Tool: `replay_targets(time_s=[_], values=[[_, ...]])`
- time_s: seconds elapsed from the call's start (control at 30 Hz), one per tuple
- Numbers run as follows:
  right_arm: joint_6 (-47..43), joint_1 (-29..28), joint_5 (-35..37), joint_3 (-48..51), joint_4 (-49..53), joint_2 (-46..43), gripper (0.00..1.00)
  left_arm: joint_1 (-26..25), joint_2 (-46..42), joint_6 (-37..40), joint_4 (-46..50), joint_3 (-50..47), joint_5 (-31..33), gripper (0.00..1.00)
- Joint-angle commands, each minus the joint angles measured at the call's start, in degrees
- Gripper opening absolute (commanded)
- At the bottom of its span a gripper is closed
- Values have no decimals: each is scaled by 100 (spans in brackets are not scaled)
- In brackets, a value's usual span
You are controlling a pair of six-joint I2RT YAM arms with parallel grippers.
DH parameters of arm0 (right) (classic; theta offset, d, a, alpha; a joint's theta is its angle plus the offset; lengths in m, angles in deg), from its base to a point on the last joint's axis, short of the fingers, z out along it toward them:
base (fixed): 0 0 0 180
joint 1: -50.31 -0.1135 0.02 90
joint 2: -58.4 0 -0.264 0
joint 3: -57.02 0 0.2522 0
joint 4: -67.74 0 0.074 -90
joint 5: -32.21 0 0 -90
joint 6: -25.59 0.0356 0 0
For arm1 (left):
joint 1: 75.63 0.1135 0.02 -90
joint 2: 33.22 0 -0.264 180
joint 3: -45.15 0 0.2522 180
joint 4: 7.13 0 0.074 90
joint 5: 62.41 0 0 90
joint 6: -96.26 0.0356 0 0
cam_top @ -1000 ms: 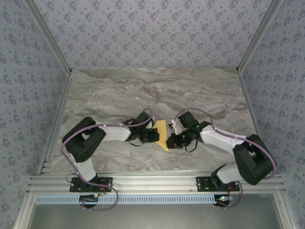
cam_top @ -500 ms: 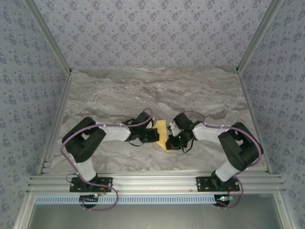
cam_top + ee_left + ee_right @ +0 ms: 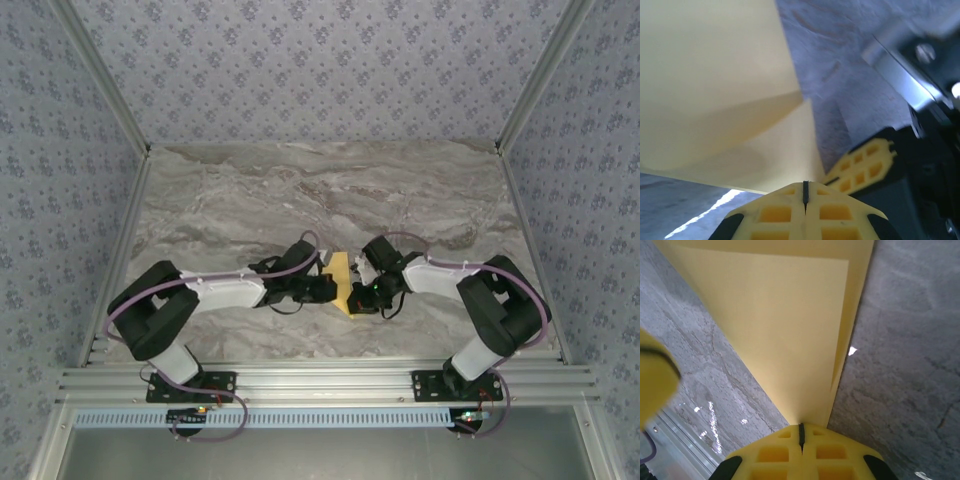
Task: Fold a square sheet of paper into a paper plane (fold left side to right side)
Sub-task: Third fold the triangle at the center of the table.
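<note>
Sheet of paper [image 3: 342, 281]: yellow-orange, folded, and seen from the top as a narrow strip. It sits centre, toward the near half of the marble surface [image 3: 250, 195], directly between the two end effectors.

Left wrist view: the paper [image 3: 715, 75] shows two overlapping layers, with a fold edge running diagonally across them. Its lower edge comes down to the seam of the left end effector [image 3: 805, 192]. The fingers are pressed together there with no gap, but I read it as empty, held above and clear of the paper. One yellow finger [image 3: 865, 165] of the right end effector shows just beside the paper's right edge.

Right wrist view: the paper [image 3: 790, 330] is layered here too and tapers to a point that runs into the closed seam of the right end effector [image 3: 801, 432]. It is clenched on the paper.

Top view: only the right end effector [image 3: 358, 296] touches the strip, the left end effector is raised clear of it, both arms reaching inward. I can't tell how much of the paper rests on the surface and how much is lifted.
</note>
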Motion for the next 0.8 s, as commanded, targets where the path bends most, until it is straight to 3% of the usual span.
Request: replay_targets(time_s=[0.0, 0.47, 0.77], values=[[-38, -48, 1015, 181, 514, 364, 0, -155, 232, -156, -540, -83, -207, 1], [-38, -136, 1085, 112, 590, 426, 0, -191, 824, -321, -684, -103, -55, 0], [-100, -173, 1295, 55, 832, 427, 0, -77, 922, -179, 84, -13, 353, 0]])
